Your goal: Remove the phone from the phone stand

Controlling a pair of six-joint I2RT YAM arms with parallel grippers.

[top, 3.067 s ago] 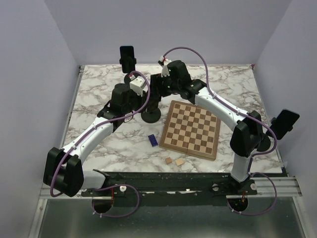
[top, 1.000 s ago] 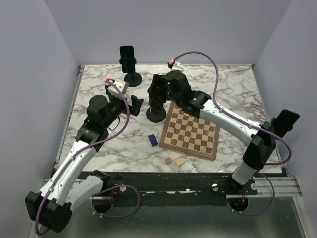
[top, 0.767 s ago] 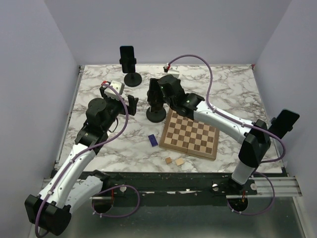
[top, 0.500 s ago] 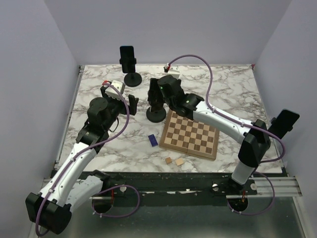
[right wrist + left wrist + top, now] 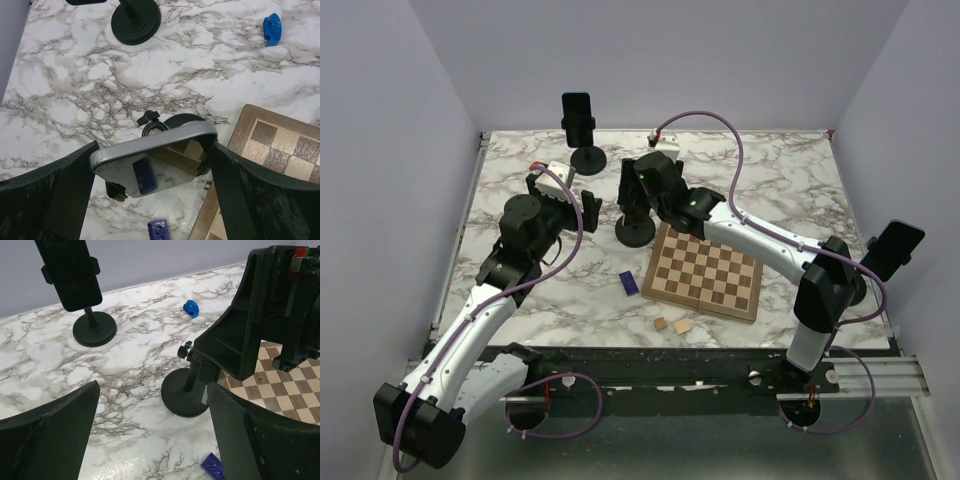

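Observation:
The phone (image 5: pixel 150 162), grey-rimmed with a mirror-like screen, sits clamped in the middle phone stand, whose round black base (image 5: pixel 635 232) rests by the chessboard's far corner. My right gripper (image 5: pixel 632 185) reaches down over it. In the right wrist view its fingers (image 5: pixel 75 200) flank the phone's two sides closely, jaws wide, and the phone is still in the clamp. My left gripper (image 5: pixel 586 207) hovers open and empty to the left of that stand, whose base (image 5: pixel 184 392) shows between its fingers (image 5: pixel 50 435).
A second stand (image 5: pixel 587 158) with a black phone (image 5: pixel 577 118) stands at the back left. A chessboard (image 5: pixel 708 262) lies right of the middle stand. A blue brick (image 5: pixel 630 283) and two wooden cubes (image 5: pixel 672 325) lie nearer. A small blue piece (image 5: pixel 271 29) lies beyond.
The left arm has drawn back from the middle stand and now holds to its left. The right gripper has shifted slightly left over the phone, and its jaws have widened a touch.

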